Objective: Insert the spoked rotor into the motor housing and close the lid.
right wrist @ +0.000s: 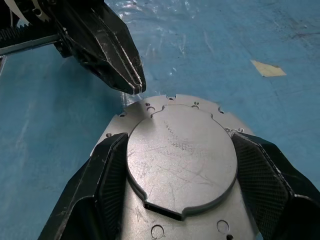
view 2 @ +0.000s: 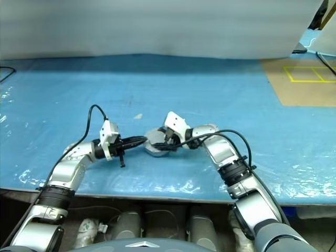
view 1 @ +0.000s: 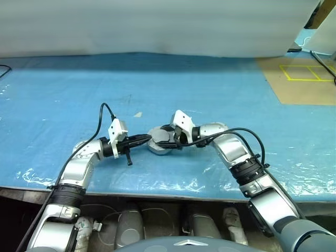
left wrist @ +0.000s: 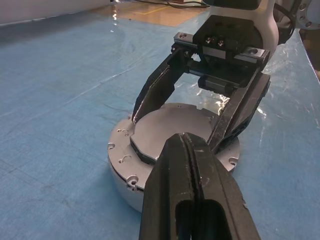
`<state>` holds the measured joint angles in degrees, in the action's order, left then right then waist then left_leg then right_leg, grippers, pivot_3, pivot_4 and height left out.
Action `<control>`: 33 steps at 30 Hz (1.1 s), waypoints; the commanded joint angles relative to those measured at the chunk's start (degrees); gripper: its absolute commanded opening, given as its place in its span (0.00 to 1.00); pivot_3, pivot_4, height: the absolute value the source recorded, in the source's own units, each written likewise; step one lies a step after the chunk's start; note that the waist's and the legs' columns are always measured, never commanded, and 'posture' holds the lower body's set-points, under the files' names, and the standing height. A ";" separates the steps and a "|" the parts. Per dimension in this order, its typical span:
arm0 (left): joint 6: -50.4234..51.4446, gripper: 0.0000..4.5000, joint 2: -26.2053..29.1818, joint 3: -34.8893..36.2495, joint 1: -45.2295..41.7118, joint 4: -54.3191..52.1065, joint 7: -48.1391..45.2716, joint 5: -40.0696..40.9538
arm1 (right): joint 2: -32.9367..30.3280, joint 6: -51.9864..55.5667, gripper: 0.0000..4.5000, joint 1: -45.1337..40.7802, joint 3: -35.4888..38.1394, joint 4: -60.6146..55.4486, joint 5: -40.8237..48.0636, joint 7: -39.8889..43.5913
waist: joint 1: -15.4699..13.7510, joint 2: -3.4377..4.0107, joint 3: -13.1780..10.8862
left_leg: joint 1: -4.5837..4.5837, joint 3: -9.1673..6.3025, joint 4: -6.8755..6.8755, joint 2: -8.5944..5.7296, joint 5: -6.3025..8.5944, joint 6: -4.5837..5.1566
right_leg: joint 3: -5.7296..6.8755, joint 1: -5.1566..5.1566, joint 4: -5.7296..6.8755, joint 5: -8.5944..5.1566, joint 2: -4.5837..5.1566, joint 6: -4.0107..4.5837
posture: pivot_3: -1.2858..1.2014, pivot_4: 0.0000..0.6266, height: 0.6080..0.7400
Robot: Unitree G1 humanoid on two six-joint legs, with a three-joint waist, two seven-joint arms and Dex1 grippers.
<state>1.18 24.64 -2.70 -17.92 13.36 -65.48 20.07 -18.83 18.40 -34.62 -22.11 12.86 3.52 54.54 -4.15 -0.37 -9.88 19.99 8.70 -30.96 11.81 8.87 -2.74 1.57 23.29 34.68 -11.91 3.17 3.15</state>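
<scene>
- I see the motor housing sitting flat on the blue table cover, round face up, so its axis stands upright; it has no long side to speak of, being a short round body with small screw holes around its rim.
- On top of it lies a flat grey lid plate, level, roughly round with a stepped notch cut into the edge nearest my right wrist and a smaller notch on the far edge.
- My right gripper reaches in from the right and tilts down at the housing. Its two fingers are spread wide with the lid plate between them, one pad on each side of the plate's edge; they look to be against that edge, gripping the plate.
- My left gripper comes in from the left, about level, with both fingers pressed together and nothing between them. Its tip sits just at the housing's rim on the side opposite the right wrist; I cannot tell whether it touches the metal.
- Seen from the head, the two grippers face each other across the housing, which lies directly between their tips, near the table's front edge.
- The rotor is not something I can make out; the plate covers the housing's top.
- A small pale scrap lies on the cover beyond the housing, well apart from both grippers.
</scene>
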 commanded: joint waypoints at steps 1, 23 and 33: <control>0.13 0.00 0.53 0.71 -0.16 -1.73 -0.21 0.82 | -1.80 -2.74 0.65 1.70 -1.83 5.58 -5.73 -3.57 | 0.06 0.00 0.00 | 0.03 0.01 0.03 0.00 0.00 0.00 | 0.00 0.04 0.00 0.00 -0.01 0.00 | 0.52 0.24 1.00; 10.55 0.00 0.34 8.00 -2.41 -6.08 1.51 11.72 | 4.18 20.31 0.65 0.69 4.95 2.15 4.14 -4.32 | 0.10 -0.07 0.06 | 0.02 0.05 0.30 -0.01 0.01 -0.01 | -0.03 0.14 -0.10 -0.09 -0.05 0.02 | 0.52 0.24 1.00; 9.03 0.00 6.39 6.84 2.52 -6.86 -6.48 10.31 | 4.57 7.60 0.65 2.78 4.84 -1.08 4.00 -4.31 | 0.23 -0.07 0.06 | 0.39 0.12 0.64 -0.03 0.03 -0.07 | -0.04 0.56 -0.30 -0.23 -0.05 -0.02 | 0.52 0.24 1.00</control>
<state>11.48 29.92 4.41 -16.14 8.57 -69.55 30.15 -14.91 25.55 -32.55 -16.45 10.55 7.71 50.57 -3.92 -0.44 -9.82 20.45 8.84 -30.32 11.79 8.91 -2.82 1.52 23.93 34.40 -12.13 3.10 3.15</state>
